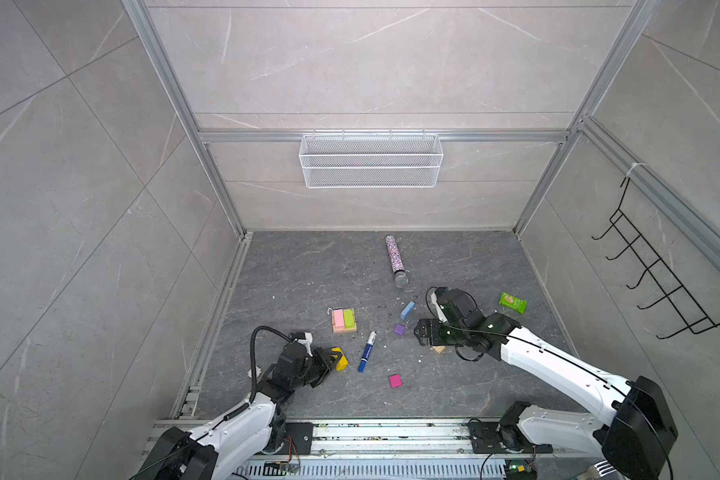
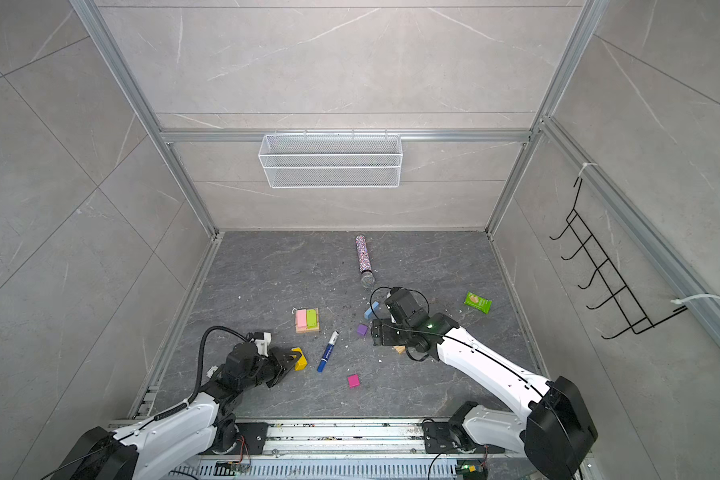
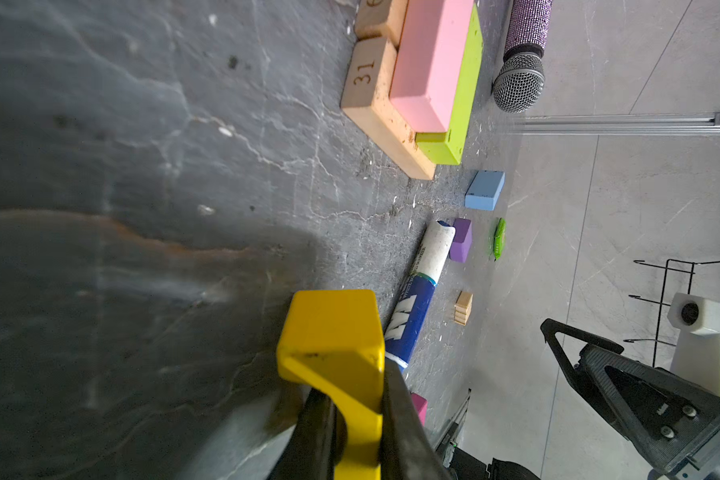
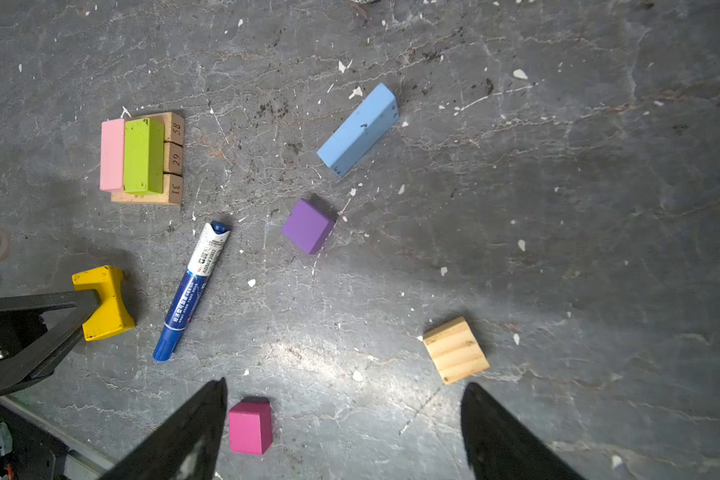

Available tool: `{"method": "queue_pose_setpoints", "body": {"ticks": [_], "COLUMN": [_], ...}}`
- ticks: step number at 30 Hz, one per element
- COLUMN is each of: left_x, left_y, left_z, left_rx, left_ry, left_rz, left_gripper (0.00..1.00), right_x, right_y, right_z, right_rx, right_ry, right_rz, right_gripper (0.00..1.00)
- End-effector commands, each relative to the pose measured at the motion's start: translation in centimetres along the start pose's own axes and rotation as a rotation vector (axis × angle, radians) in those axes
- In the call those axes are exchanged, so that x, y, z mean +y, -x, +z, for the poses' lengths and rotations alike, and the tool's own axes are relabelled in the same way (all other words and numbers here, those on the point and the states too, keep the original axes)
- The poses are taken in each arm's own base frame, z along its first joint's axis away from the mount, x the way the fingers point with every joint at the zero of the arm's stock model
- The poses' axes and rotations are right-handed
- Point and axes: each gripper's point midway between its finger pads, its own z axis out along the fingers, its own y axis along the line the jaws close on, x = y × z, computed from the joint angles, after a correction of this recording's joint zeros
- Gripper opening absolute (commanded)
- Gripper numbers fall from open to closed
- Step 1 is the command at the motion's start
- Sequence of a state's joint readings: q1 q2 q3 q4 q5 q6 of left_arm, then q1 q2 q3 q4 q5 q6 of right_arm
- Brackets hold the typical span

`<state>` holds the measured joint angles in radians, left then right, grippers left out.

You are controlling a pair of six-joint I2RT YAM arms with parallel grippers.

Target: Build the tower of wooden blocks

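Clamped between the jaws of the left claw (image 3: pixel 358 415), the yellow arch (image 3: pixel 333 328) sits low by the table, and whether it has lifted clear I cannot tell. It is apart from the tower (image 1: pixel 344 320), with the marker pen (image 4: pixel 192 291) lying just beside it (the pen is no part of the build).

The tower so far has two layers: three tan bars (image 4: pixel 173 158) side by side as a base, with a pink block (image 4: pixel 112 153) and a green block (image 4: pixel 143 156) laid across them, touching each other.

The right claw (image 4: pixel 346 384) hangs with its jaws wide apart and empty, over bare table between the magenta block (image 4: pixel 250 426) and the tan cube (image 4: pixel 456 349).

By my reckoning the job is under halfway. Five pieces are not yet placed: the arch now gripped, plus the light-blue block (image 4: pixel 358 129), the purple block (image 4: pixel 308 226), the magenta block and the tan cube, all loose and well apart from the stack.
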<state>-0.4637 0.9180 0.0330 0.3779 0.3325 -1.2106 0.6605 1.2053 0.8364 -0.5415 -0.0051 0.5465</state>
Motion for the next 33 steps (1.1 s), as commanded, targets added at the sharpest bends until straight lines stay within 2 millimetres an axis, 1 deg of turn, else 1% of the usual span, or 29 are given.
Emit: {"method": "queue_pose_setpoints", "body": {"ticks": [1,4,6,11,18,24,29,33], "left_x": [-3.1,-4.2,-4.4,-4.5,-3.5,-2.7,-0.9,-0.4], "left_y": [0.7,0.7,0.7,0.7,0.3,0.0,-0.3,-0.4], "left_z": [0.2,0.6,0.9,1.7,2.5,2.6,2.2,2.1], "left_rx": [0.007,0.031,0.041,0.063,0.090,0.096,0.093,0.095], "left_ry": [-0.093,-0.108,-0.112,-0.121,-0.110,-0.088,-0.014,0.008], "left_rz": [0.019,0.033,0.036,0.032,0.014,-0.006,-0.019,-0.020], "left_gripper": [0.00,0.00,0.00,0.00,0.00,0.00,0.07,0.12], "right_x": [0.5,0.6,0.5,0.4,0.4,0.3,0.2,0.3], "right_y": [0.8,0.8,0.8,0.6,0.6,0.5,0.5,0.5], "right_z": [-0.2,-0.2,-0.2,-0.2,-0.1,-0.1,0.0,0.0], "right_rx": [-0.015,-0.014,-0.015,-0.013,-0.012,-0.010,-0.010,-0.009], "right_ry": [0.016,0.016,0.016,0.013,0.013,0.011,0.006,0.007], "right_rz": [0.010,0.010,0.011,0.013,0.012,0.011,0.008,0.008], "right_gripper": [0.85,0.85,0.85,0.85,0.85,0.85,0.85,0.85]}}
